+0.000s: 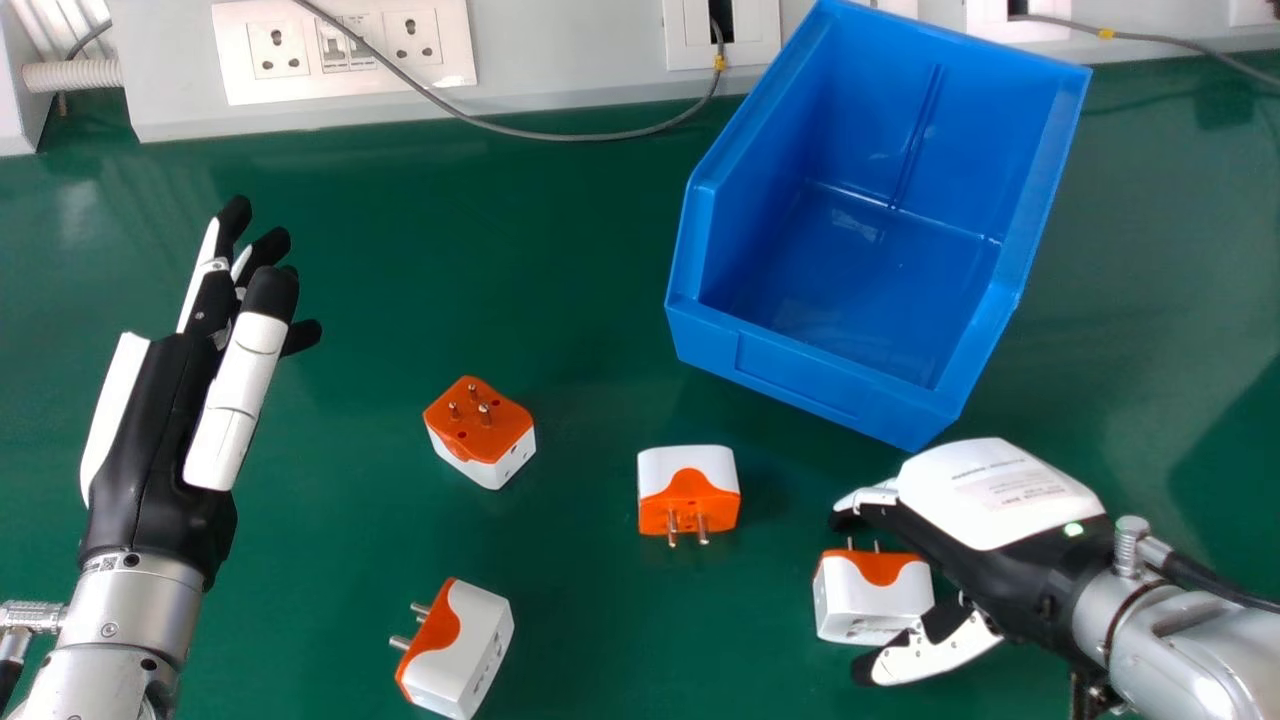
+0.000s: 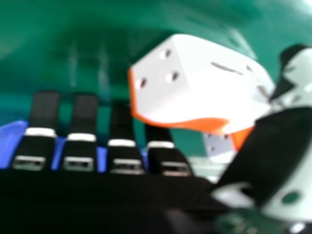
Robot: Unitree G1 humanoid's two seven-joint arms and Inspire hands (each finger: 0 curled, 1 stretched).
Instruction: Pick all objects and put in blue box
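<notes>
Our right hand has an adapter between its relaxed fingers and thumb; our left hand has straight fingers.

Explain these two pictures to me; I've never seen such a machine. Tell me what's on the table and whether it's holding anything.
This is a humanoid robot with two arms. One picture looks down from its head; the other comes from a camera at its right hand, so its own fingers and thumb appear close up.

On the green table are four orange-and-white adapters and, farther off, a blue box.

The left hand is open, away from the adapters. The right hand is around the nearest one, fingers on one side, thumb on the other. I can't tell whether it touches it; I see no clear grip.
</notes>
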